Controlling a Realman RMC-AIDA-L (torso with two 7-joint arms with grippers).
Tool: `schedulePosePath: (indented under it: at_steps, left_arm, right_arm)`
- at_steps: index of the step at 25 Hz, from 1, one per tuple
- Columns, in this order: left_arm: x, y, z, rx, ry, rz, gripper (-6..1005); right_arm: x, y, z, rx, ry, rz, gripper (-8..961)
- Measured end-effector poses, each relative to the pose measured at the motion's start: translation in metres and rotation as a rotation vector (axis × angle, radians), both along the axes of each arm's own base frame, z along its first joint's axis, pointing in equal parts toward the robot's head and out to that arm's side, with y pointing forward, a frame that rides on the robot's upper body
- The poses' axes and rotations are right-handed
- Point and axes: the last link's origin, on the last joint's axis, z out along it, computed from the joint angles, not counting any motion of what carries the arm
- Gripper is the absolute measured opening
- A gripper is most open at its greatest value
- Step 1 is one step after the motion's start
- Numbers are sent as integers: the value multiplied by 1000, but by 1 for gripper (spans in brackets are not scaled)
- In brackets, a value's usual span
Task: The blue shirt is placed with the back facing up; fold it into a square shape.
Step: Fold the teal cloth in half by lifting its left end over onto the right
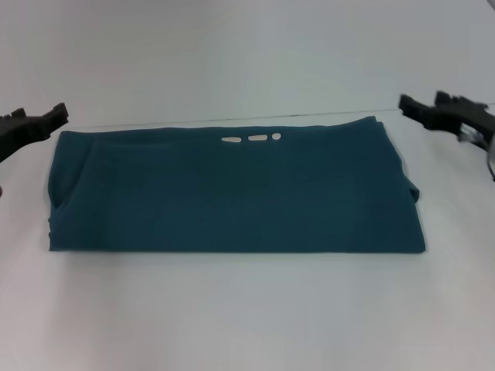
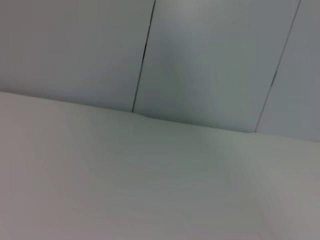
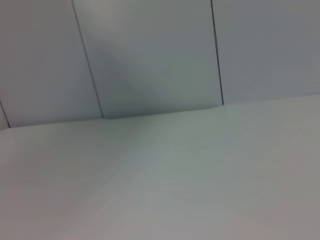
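The blue shirt (image 1: 232, 189) lies on the white table in the head view, folded into a wide flat rectangle, with a few small white marks near its far edge. My left gripper (image 1: 48, 117) is at the left edge of the view, just beyond the shirt's far left corner, holding nothing. My right gripper (image 1: 418, 108) is at the right edge, just beyond the shirt's far right corner, holding nothing. Both wrist views show only bare table and wall panels; the shirt is out of view there.
The white table (image 1: 247, 309) extends around the shirt on all sides. A thin line on the table (image 1: 232, 120) runs along the shirt's far edge. Grey wall panels (image 2: 210, 60) stand behind the table.
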Motion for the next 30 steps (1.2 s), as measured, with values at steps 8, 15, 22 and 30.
schedulePosePath:
  at_steps: [8, 15, 22, 30]
  left_arm:
    - [-12, -22, 10, -17, -44, -35, 775]
    - [-20, -38, 13, -47, -92, -44, 773]
    - [-29, -52, 14, -104, -120, -24, 769]
    - [-38, -61, 8, -177, -100, 13, 769]
  right_arm:
    - [21, -28, 15, -23, 100, -4, 792]
    - [31, -49, 21, -76, 151, -1, 788]
    - [35, -62, 30, -159, 224, -9, 784]
    - [38, -72, 40, -284, 297, -59, 780]
